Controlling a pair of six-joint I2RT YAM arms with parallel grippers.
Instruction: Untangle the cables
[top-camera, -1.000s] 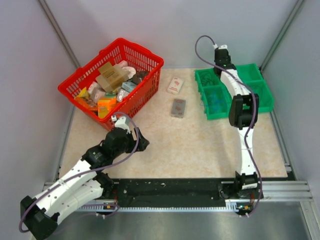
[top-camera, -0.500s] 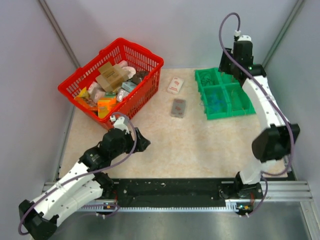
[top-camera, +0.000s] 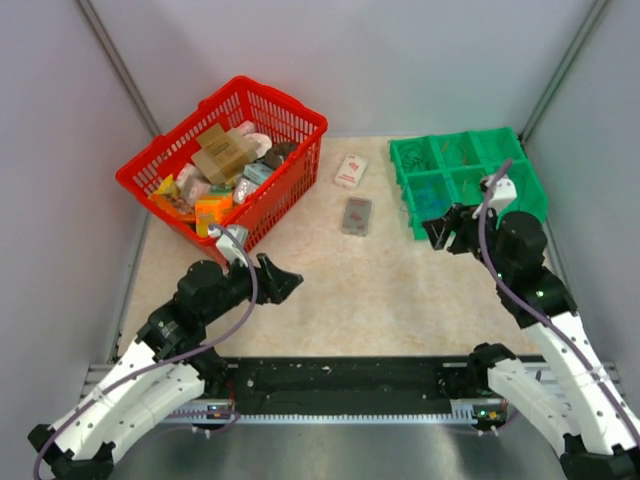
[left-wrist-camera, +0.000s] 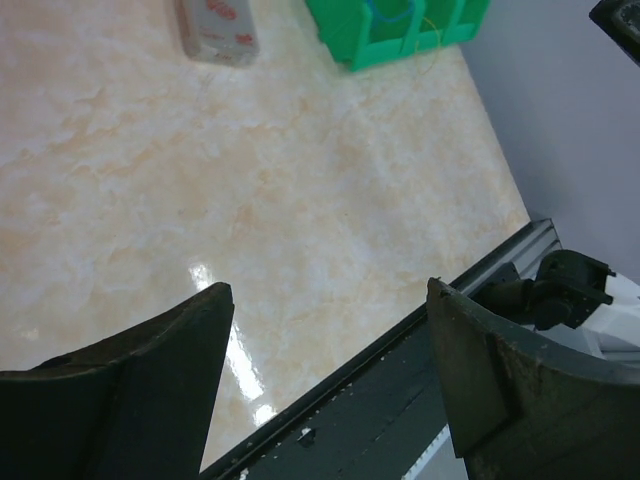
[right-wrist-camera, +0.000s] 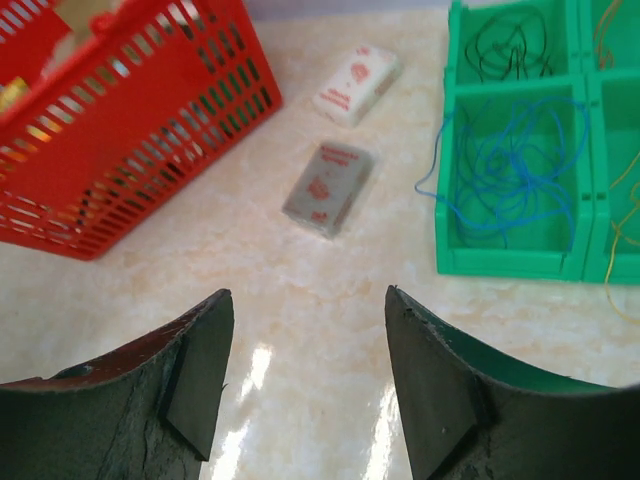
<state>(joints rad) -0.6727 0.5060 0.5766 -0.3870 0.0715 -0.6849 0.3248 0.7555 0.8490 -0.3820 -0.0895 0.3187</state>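
Since a second ago the right arm has pulled back from over the green tray (top-camera: 478, 222) and risen. The right tool (top-camera: 443, 228) now hangs just beside the tray's near edge, fingers apart with nothing between them. The left tool (top-camera: 285, 280) has shifted only slightly and stands wide and empty over bare desk (top-camera: 380, 300), near the red basket (top-camera: 283, 99).

The cables (right-wrist-camera: 510, 160) lie sorted in the tray's compartments. A blue heap fills the near-left one, with one loop spilling over the wall onto the desk. The black strands (right-wrist-camera: 510, 45) sit behind it, and an orange strand (right-wrist-camera: 612, 225) is to the right. They look hair-thin, light and limp, so they will likely snag on each other and slip from a loose pinch. The loop outside the wall, or a dense part of a heap, seems the best hold, pinched fully.

The desk is a glossy, marbled beige slab, smooth enough for wire to slide. Pale walls close it in on three sides. A white packet (top-camera: 350, 171) and a grey packet (top-camera: 356, 215) lie between basket and tray.
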